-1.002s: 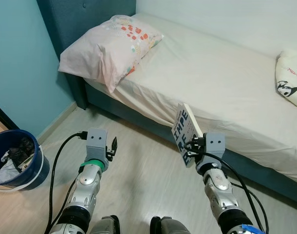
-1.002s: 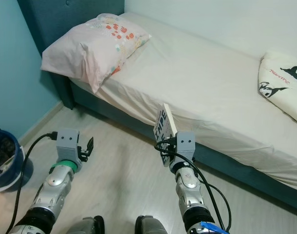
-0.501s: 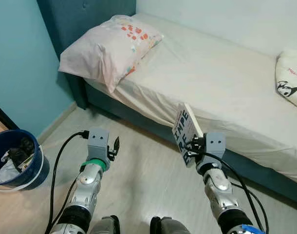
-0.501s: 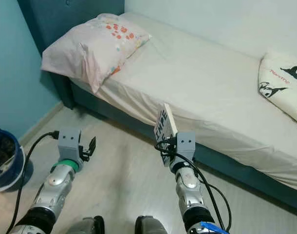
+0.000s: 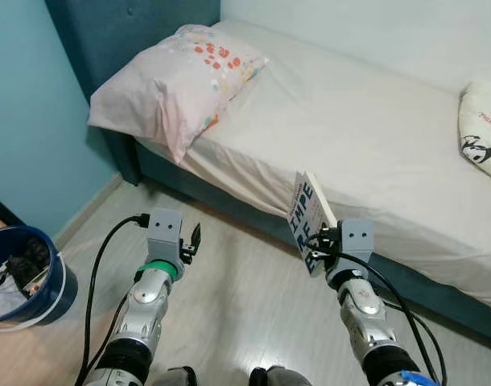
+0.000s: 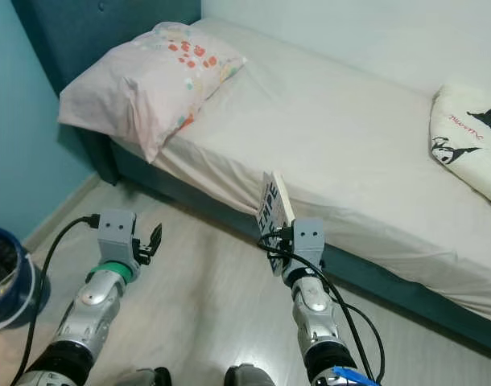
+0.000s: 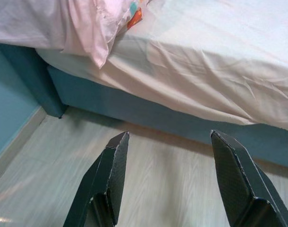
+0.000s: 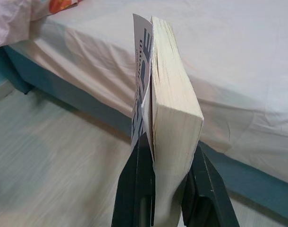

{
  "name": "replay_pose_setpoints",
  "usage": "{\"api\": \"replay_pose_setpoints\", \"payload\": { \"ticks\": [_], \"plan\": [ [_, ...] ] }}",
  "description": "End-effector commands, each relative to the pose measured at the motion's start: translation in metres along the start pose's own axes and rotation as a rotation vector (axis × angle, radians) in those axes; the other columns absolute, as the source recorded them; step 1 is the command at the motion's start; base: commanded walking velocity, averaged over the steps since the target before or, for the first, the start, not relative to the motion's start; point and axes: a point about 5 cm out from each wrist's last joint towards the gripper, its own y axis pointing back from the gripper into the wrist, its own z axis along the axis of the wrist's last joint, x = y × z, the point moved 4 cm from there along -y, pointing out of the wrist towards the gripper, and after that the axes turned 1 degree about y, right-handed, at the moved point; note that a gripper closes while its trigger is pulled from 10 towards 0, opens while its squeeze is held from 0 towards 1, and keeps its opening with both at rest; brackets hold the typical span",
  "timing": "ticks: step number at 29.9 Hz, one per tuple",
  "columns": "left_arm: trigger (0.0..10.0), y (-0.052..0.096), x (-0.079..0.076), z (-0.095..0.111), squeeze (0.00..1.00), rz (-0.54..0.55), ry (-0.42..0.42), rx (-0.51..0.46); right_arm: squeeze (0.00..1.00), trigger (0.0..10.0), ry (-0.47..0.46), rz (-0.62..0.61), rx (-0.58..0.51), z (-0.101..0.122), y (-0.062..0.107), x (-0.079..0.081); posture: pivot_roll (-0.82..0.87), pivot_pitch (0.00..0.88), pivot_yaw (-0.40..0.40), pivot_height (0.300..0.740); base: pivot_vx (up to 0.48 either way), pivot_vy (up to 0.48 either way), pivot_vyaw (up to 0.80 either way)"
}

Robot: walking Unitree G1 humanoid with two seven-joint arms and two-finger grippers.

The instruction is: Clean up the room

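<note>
Edging closer to the bed (image 5: 374, 121), bucket (image 5: 24, 277) sliding toward lower left. Right pincer (image 8: 165, 156) clenched on book (image 5: 308, 221), centre frame at the mattress edge; left pincer (image 7: 170, 177) spread, empty. Best kept upright, squeezed firmly.

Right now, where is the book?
The book is clamped upright in the right gripper, held over the floor just in front of the bed's near edge, right of the open left gripper.
</note>
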Motion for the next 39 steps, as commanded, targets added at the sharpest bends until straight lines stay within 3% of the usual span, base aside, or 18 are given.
{"api": "replay_pose_setpoints", "payload": {
  "ticks": [1, 39],
  "plan": [
    [10.0, 0.0019, -0.0023, -0.0027, 0.0, -0.008, 0.007, 0.004, 0.0, 10.0, 0.005, -0.009, -0.022, 0.0039, -0.0001, -0.0041, 0.03, 0.052, -0.022, 0.737, 0.371, 0.0, 0.0],
    [10.0, 0.0007, -0.0075, 0.0001, 0.0, -0.044, -0.004, -0.003, 0.0, 10.0, -0.03, -0.014, -0.031, 0.0045, 0.0014, -0.0029, 0.03, 0.067, -0.007, 0.737, 0.337, 0.0, 0.0]
  ]
}}
